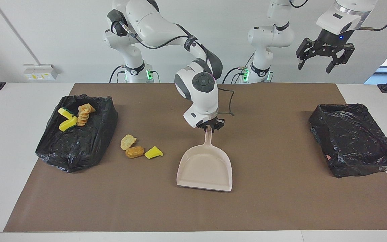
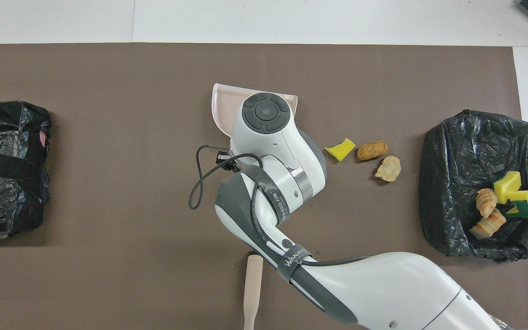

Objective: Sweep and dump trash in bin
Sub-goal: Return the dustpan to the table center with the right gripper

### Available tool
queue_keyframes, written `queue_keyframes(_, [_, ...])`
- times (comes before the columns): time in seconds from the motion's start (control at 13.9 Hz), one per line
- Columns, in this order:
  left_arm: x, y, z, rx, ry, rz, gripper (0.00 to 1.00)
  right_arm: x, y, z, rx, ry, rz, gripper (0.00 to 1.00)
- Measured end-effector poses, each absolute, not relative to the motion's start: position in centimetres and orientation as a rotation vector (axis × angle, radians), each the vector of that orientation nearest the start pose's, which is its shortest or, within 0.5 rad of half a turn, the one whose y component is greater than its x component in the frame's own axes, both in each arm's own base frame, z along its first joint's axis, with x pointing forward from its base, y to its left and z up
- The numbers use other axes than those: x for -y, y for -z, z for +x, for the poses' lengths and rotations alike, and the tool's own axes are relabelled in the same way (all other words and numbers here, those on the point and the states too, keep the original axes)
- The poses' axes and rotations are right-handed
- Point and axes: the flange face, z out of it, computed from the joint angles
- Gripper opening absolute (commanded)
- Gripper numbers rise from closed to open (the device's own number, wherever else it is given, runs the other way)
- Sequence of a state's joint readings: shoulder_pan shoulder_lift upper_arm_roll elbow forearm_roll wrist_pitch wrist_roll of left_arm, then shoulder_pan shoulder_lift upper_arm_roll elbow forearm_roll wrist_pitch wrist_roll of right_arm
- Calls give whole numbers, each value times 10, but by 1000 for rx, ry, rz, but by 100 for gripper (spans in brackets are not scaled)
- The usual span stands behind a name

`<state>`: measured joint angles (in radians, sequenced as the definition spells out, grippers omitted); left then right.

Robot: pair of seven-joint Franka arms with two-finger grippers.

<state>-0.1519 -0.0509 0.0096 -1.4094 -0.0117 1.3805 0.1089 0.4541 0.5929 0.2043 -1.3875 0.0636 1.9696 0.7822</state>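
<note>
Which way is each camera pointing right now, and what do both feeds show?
Facing view: high across the table, looking at both arm bases; right gripper shut on dustpan, left gripper open, waiting aloft.
Overhead view: above the robots' end, looking steeply down; the right arm covers most of the dustpan.
Shared: dustpan, three loose trash scraps.

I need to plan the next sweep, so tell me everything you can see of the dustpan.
The dustpan is beige, plastic-looking, with a wide flat scoop, low raised walls and a slim straight handle. It looks empty. It is held mid-table just above the brown mat, mouth pointing away from the robots, handle toward them. The right end effector is shut on the handle's end. Nothing else touches it.
</note>
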Motion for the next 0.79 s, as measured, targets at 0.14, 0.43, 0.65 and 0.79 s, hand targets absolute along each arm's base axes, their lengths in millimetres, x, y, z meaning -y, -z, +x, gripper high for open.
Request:
queue_keyframes(0.14, [74,-709,509,-397,34,-3128,100,-427,-358,577,-258,-184,-2999,3])
queue_keyframes(0.43, [74,-709,509,-397,34,-3128,100,-438,-351,575,-242,-155,-2984,65])
queue_keyframes(0.65, [73,-709,509,-397,34,-3128,100,-437,-356,577,-238,-136,-2987,100])
queue_keyframes(0.79, [74,-709,509,-397,33,-3128,100,-434,-368,580,-241,-107,-2981,100])
